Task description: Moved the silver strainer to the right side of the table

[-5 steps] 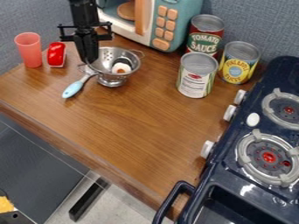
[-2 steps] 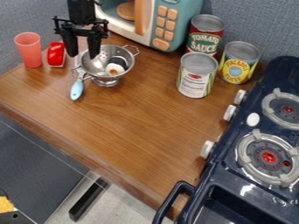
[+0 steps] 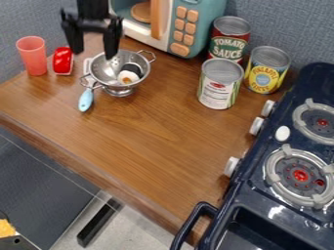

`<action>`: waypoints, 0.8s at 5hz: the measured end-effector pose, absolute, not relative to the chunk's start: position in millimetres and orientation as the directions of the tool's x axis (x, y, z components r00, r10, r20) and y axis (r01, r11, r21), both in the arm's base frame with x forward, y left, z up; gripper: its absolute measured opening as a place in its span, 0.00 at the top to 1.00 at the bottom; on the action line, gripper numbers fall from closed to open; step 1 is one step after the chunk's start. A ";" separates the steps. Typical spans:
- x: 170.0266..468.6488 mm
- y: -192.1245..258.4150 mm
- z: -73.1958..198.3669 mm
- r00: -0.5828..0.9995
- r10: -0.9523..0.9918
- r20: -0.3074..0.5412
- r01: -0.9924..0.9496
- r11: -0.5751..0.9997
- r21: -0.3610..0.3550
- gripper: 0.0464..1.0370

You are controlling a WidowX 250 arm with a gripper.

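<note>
My gripper (image 3: 93, 51) hangs at the upper left, open, with a wide gap between its fingers and nothing held. Below it and partly behind its right finger stands the silver strainer (image 3: 118, 86), upright on its foot at the left of the wooden table, with looped handles. Inside the strainer lies a small white, orange and black item (image 3: 130, 73). A utensil with a light blue handle (image 3: 85, 100) leans at the strainer's left side, its handle pointing toward the front.
A pink cup (image 3: 32, 55) and a red object (image 3: 63, 60) stand left of the strainer. Behind is a toy microwave (image 3: 171, 24). Several cans, one being a white-labelled can (image 3: 219, 84), stand at the back right. A dark blue stove (image 3: 287, 146) borders the wooden table (image 3: 147, 141) on the right.
The gripper has opened and risen. The strainer has shifted slightly left and turned, and the blue-handled utensil has swung more upright in the view; between the last two frames both stay put.
</note>
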State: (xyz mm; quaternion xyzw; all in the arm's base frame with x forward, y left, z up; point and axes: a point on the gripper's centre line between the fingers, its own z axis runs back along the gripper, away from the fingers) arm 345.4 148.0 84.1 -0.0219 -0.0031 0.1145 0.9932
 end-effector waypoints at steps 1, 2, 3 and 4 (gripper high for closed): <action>330.4 104.9 101.6 0.994 0.089 0.060 -0.093 0.993 0.074 0.03; 303.5 76.7 111.1 0.998 -0.008 0.070 0.000 0.994 0.111 0.04; 295.4 66.2 107.8 0.998 -0.031 0.046 0.028 0.998 0.055 0.04; 294.7 63.4 99.7 0.999 -0.035 0.015 0.034 0.999 0.031 0.04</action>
